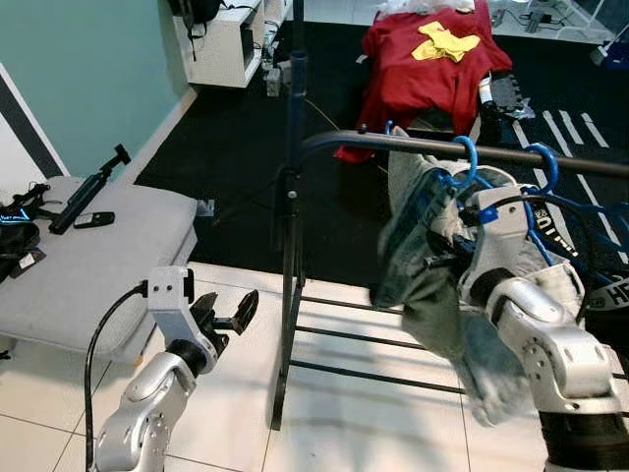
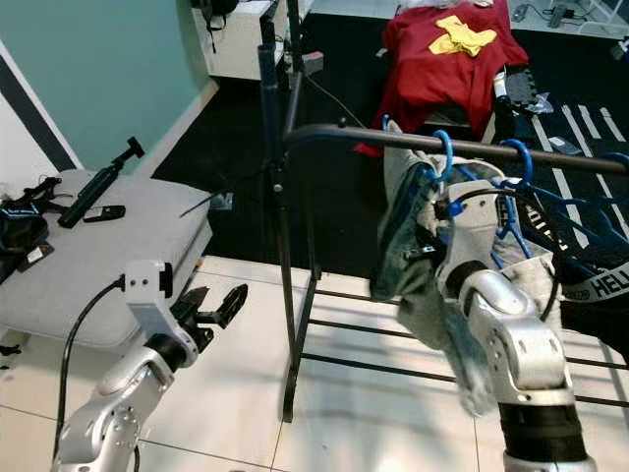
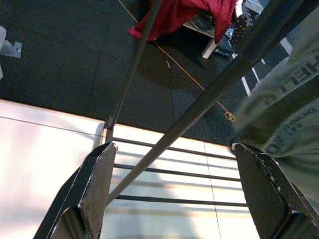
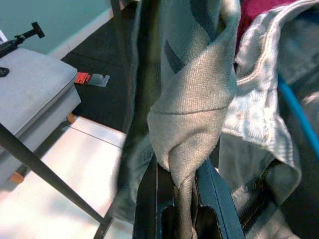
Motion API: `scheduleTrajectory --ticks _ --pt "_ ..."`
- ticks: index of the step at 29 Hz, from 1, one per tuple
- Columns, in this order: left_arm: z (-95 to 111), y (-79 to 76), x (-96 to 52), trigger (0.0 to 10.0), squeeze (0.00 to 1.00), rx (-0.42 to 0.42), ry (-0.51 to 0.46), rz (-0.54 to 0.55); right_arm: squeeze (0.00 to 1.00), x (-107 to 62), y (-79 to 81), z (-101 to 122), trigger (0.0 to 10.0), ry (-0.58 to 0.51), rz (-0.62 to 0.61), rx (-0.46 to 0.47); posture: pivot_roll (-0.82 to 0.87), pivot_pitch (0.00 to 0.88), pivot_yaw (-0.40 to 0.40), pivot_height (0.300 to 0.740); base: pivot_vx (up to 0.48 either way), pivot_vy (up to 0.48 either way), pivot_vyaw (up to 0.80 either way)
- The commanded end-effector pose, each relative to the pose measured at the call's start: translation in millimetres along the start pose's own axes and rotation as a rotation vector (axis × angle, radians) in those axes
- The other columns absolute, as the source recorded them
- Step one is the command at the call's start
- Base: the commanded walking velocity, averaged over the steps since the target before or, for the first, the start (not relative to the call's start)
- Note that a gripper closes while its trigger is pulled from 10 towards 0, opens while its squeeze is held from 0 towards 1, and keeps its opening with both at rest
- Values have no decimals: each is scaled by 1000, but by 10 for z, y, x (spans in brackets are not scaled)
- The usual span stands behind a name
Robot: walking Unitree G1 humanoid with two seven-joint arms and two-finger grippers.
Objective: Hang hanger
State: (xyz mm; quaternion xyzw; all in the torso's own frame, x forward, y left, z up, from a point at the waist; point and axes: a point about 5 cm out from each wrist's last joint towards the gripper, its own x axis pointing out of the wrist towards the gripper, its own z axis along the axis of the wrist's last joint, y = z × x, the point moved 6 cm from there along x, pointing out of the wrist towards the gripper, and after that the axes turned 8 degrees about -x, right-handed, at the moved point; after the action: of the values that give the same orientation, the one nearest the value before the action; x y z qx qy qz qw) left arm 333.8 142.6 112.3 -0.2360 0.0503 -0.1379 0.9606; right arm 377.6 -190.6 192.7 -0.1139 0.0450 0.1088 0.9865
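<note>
A blue hanger (image 1: 466,159) carrying a grey garment (image 1: 411,241) has its hook over the dark rail (image 1: 393,144) of the clothes rack. My right gripper (image 4: 182,201) is shut on the bunched grey cloth just under the rail. A second blue hanger (image 1: 543,163) hangs further right with dark printed clothing. Low at the left, over the white tiles, my left gripper (image 1: 224,315) is open and holds nothing. In its wrist view the fingers (image 3: 94,184) frame the rack's bars.
The rack's upright post (image 1: 293,197) and floor bars (image 1: 373,339) stand between my arms. A grey padded bench (image 1: 108,256) at the left holds a black handle (image 1: 88,192) and small gadgets. A red shirt (image 1: 423,69) with a yellow cloth (image 1: 444,41) lies beyond.
</note>
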Motion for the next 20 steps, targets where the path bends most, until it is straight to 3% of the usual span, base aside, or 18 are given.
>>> scheduleTrajectory --ticks 1,6,7,14,15,16,18,20 --pt "-35 18 -19 10000 0 -5 14 8 0 16 48 -209 10000 75 19 1 -16 169 10 740 0 0 0" --pt "-33 18 -20 10000 0 -5 13 9 0 64 23 -246 10000 97 10 0 -13 169 10 740 0 0 0" --pt "-36 10 -22 10000 0 -8 17 3 1000 52 18 -328 10000 129 3 -6 -14 171 9 740 0 0 0" --pt "-63 -76 -26 10000 0 -22 47 -61 1000 -74 -1 -456 10000 140 -24 24 -27 176 10 740 0 0 0" --pt "-74 -103 -24 10000 0 -28 60 -83 1000 -132 29 -369 10000 72 -10 44 -31 178 11 740 0 0 0" --pt "-74 -103 -24 10000 0 -28 60 -83 1000 -132 29 -369 10000 72 -10 44 -31 178 11 740 0 0 0" --pt "-69 -112 -2 10000 0 -40 69 -98 1000 -281 174 -131 10000 -79 72 95 -38 179 12 740 0 0 0" --pt "-58 -99 17 10000 0 -44 68 -94 1000 -362 259 -64 10000 -120 115 111 -46 181 15 740 0 0 0"
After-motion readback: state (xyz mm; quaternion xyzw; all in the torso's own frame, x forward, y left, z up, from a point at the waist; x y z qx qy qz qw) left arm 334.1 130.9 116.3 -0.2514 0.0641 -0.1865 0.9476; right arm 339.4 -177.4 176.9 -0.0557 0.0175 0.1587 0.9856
